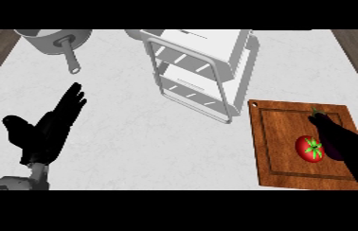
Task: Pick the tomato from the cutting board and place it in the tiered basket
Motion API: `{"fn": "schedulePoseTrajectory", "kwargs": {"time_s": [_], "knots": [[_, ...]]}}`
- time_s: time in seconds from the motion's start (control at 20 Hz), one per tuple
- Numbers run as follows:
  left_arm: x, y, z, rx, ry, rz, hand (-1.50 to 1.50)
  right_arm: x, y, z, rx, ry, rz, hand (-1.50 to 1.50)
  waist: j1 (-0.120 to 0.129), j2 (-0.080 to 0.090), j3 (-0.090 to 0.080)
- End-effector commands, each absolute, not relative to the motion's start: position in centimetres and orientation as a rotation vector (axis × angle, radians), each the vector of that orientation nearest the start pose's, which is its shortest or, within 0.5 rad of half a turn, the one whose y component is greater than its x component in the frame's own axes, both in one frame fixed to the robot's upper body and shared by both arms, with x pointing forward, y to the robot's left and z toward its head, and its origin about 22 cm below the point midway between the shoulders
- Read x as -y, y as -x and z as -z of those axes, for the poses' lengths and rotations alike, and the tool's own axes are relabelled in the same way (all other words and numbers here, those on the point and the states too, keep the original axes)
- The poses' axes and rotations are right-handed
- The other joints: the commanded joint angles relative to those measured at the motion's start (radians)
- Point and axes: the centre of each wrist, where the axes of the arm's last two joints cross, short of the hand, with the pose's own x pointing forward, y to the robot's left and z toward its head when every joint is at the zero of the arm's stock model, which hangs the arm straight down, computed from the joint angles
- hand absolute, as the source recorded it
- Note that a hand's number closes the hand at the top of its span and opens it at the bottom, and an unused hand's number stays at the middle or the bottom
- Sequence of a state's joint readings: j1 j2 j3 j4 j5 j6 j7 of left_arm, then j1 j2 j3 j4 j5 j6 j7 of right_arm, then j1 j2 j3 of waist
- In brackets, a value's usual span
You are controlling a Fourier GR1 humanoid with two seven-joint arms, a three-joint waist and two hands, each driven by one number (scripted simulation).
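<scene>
Tomato [309, 148] sits on the cutting board [280, 145], untouched beside an eggplant [335, 137]. Your left hand [49, 126] rests open on the counter [140, 145]; right hand is over the cutting board. Risk: your reach nudges the eggplant and rolls the tomato away from the tiered basket [199, 69].

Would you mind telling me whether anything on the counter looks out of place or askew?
Nothing stands out. The tomato lies whole on the cutting board, beside an eggplant. The basket and pot stand behind, nothing spilled. The left hand rests open.
</scene>
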State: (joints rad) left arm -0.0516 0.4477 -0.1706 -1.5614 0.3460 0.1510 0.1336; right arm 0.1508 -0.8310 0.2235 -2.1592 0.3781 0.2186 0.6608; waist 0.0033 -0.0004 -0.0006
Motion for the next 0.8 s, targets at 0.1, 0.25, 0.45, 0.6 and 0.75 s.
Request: {"fn": "schedulePoseTrajectory", "kwargs": {"time_s": [0.1,0.25,0.45,0.6,0.75], "knots": [[-29.9,-25.6,-3.5,1.420,-0.074,0.103,0.00,28.6,-18.8,-10.4,0.959,0.841,-1.066,-1.50,-0.005,0.000,0.001],[-27.7,-25.2,-4.2,1.425,-0.067,0.090,0.00,29.2,-20.3,-7.2,0.965,0.852,-1.062,-1.50,0.000,0.001,0.001],[-29.8,-26.4,-2.6,1.411,-0.072,0.074,0.00,29.6,-20.3,-5.7,0.994,0.893,-1.057,-1.50,-0.006,0.001,0.001],[-29.5,-25.9,-4.8,1.411,-0.073,0.096,0.00,29.1,-21.7,-4.5,0.992,0.947,-1.021,-1.50,0.001,0.001,0.001],[-29.9,-25.6,-2.7,1.399,-0.063,0.074,0.00,30.8,-21.1,-5.3,1.007,0.970,-1.038,-1.50,-0.005,0.000,0.001]]}}
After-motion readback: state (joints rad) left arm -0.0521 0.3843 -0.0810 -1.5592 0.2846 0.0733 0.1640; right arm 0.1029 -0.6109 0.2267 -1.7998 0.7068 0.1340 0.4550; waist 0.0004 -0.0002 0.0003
